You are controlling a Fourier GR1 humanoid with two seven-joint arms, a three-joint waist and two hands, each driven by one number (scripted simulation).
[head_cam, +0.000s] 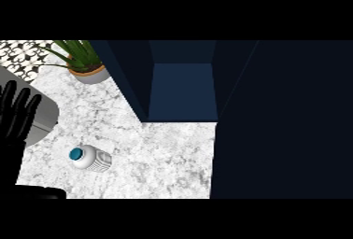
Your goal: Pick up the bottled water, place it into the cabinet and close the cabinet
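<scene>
On the marble counter (158,149), near its lower left part, stands the bottle (92,158). It is white with grey ridges on its side and has a blue cap, which points toward the left. Nothing touches it.

Above and to the right of it is the cabinet (180,88), dark blue and open, so that its inner floor shows between two dark walls. A large dark panel fills the right side of the view; it may be the cabinet's door, but I cannot tell.

At the left edge rests the left hand (17,115), black, with fingers straight and close together, pointing up; it holds nothing and is apart from the bottle. It lies partly over a grey appliance (43,116).

A plant (81,59) in a pot stands at the upper left.
</scene>
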